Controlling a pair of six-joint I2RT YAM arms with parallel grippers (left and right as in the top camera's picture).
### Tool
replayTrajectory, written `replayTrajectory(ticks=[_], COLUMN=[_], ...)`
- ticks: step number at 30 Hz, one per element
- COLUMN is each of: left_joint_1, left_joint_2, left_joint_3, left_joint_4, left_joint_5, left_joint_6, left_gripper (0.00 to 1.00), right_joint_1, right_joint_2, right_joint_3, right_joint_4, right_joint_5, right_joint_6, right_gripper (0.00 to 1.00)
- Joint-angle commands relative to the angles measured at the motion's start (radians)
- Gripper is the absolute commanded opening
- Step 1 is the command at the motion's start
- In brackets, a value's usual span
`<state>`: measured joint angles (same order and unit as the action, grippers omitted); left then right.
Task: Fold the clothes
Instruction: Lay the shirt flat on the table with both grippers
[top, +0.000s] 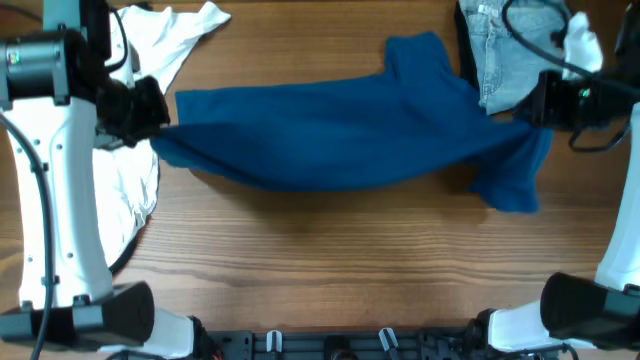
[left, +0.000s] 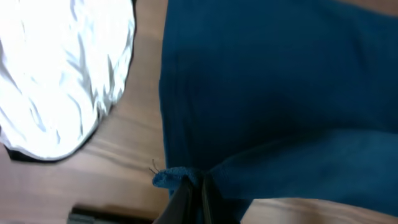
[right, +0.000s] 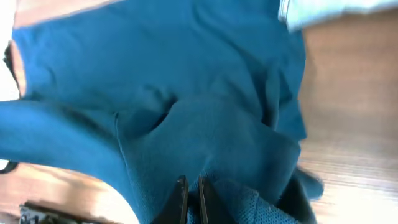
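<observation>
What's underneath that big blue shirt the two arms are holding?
Around the blue shirt, pinched by the left gripper and right gripper, wooden table, a white garment and jeans show. Whatever lies beneath the cloth is covered, so I cannot tell.

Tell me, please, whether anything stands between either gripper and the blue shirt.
Nothing visible does: the left gripper and the right gripper are each shut on an edge of the blue shirt. The white garment beside the left end and the jeans behind the right end lie clear of both grips.
</observation>
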<state>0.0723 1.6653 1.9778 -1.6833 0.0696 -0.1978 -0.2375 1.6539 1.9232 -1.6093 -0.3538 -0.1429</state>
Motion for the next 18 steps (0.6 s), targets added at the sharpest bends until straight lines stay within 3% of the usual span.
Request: replayTrajectory(ticks=[1,7,11,18], left_joint_1=[0.005,0.002,0.003,0.008], left_joint_2=[-0.047,-0.048,-0.048,-0.048], left_joint_3=[-0.131,-0.285,-0.446,-0.644], left_joint_4=[0.001,0.06,0.211,0.496], left_joint_5=[0.0,0.001,-0.005,-0.114], left_joint_6=[-0.046,-0.069,-0.082,-0.191], left_gripper=[0.04,0.04,0.04,0.04], right_joint_1=[-0.002,-0.002,-0.002,-0.002], right_joint_2=[-0.049,-0.101,-0.104,-0.1], right_joint_3=[-0.139,-0.394,-0.632,-0.691], right_joint_4=[0.008,0.07,0.266,0.551], right_joint_5=[0.042,0.046,0.047,0.047], right_joint_6=[0.015,0.049,0.102,0.116], right_gripper=[0.04,0.04,0.04,0.04])
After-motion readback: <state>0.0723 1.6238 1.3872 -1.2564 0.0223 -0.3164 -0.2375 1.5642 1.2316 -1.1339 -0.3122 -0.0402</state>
